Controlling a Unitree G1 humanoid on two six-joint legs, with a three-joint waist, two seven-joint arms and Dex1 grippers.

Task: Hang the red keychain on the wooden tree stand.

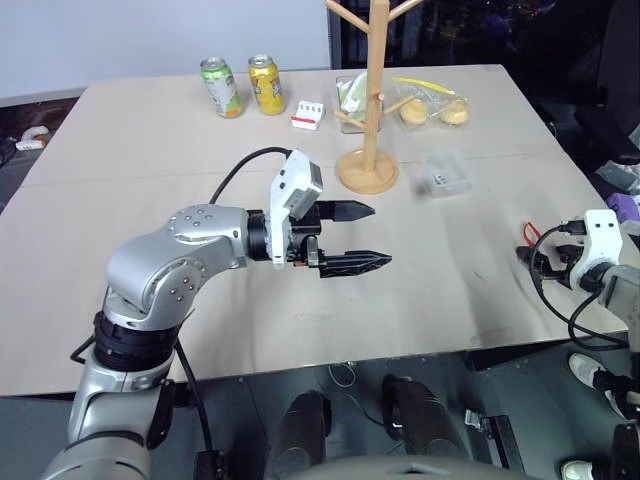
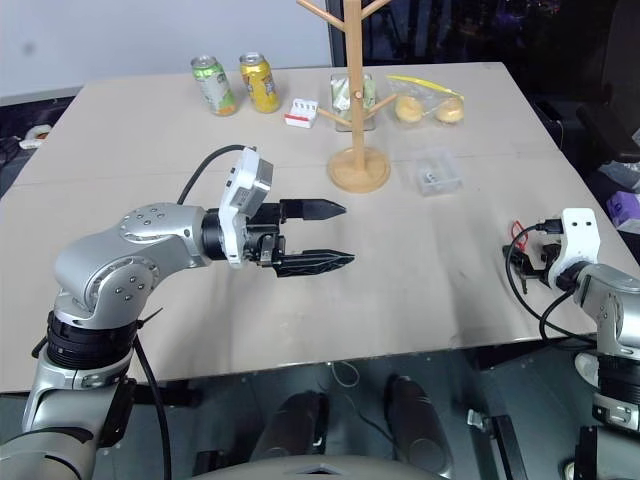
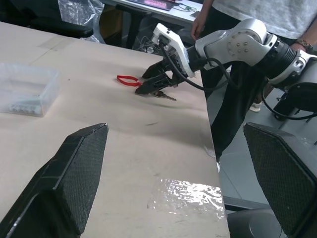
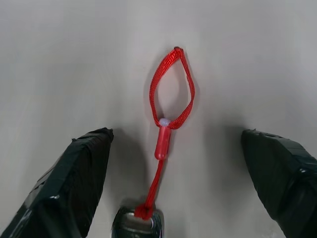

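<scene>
Currently the right claw [image 4: 176, 191] stands wide open and grips nothing, low over the table [image 1: 150, 130] near its right edge. Its two black fingers [image 4: 64, 183] flank the keychain [image 4: 168, 106], one on each side, with clear table between each finger and the cord. The keychain lies flat on the table: a red woven loop, a short red sleeve below it, and a thin red cord running back to a metal part at the wrist camera's edge. In the left wrist view the same claw [image 3: 156, 82] sits with its fingertips down at the table, the red loop [image 3: 129, 80] just beside them and a small metal piece lying at the tips.

The left claw [image 1: 370, 237] is also open and empty. It is held above the middle of the table, fingers level and pointing toward the robot's right, well apart from the keychain.

The stand [image 1: 372, 120] is upright on its round base toward the far side of the table, beyond the left claw and well apart from the keychain. Its pegs angle up and outward.

Near the stand's base lies a clear box [image 1: 445, 172]. Behind the stand are clear bags [image 1: 430, 100]. To its left stand two cans [image 1: 243, 85] and a small red-and-white box [image 1: 308, 115].
</scene>
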